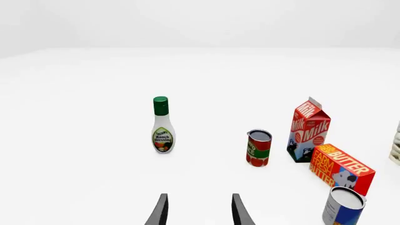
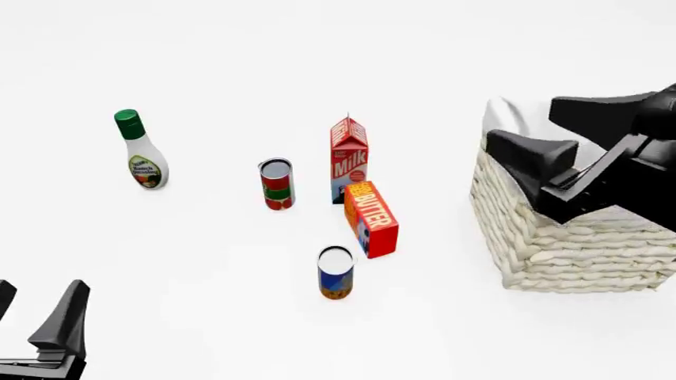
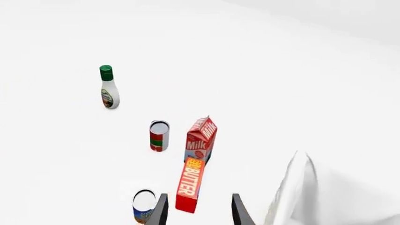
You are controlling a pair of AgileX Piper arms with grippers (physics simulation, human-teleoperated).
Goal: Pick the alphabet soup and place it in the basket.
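Butter box stands just beside alphabet soup, perhaps touching.

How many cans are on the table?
2. The alphabet soup stands nearest, just in front of the butter box. The red-and-green can stands farther back, left of the milk carton. The basket's inside is partly hidden.

two cans, one bottle, one milk carton, one butter box, one basket

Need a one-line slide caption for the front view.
Soup can upright near the butter box, untouched; left gripper open at the near edge, right gripper over the basket.
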